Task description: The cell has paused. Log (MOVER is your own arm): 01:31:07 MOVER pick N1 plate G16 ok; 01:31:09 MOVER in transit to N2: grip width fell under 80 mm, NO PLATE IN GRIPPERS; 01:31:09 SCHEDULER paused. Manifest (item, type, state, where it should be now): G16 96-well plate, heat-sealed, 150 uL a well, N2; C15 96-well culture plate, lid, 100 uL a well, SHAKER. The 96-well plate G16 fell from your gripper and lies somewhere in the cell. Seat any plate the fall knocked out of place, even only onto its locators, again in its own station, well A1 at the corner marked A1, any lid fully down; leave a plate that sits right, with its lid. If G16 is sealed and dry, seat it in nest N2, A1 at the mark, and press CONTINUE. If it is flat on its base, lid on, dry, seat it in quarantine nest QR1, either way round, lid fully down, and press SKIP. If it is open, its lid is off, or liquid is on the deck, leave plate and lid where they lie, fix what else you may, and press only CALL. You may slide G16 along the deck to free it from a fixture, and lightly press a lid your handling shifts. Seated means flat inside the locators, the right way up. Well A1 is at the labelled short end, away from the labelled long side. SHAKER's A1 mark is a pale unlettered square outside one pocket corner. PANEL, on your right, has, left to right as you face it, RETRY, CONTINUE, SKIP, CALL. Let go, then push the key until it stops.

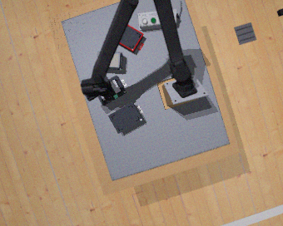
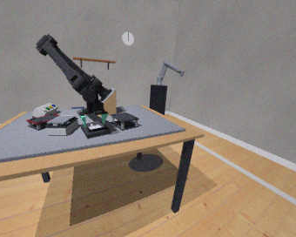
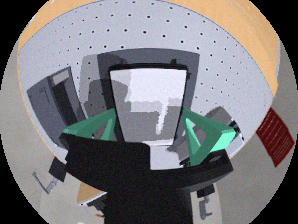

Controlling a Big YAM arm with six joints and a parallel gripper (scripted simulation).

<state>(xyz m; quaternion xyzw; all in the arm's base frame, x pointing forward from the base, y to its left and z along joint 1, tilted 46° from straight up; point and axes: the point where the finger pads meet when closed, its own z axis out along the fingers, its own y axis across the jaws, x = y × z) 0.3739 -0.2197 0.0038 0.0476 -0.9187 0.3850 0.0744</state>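
Over the middle nest [image 2: 95, 131], the gripper [image 3: 152, 137] stands fully open, holding nothing; its green fingers flank the sealed plate [image 3: 145, 106] on both sides.

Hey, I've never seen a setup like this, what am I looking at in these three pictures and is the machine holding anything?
It is one black robot arm bolted to a grey-topped table. One picture looks straight down, one looks from the side of the room, and the round one is a camera on the arm's wrist. The gripper, with two green fingers, is open around a pale flat plate lying in a dark holder; it grips nothing. Also on the table: another dark holder, a red-edged tray, a grey block and a button panel.
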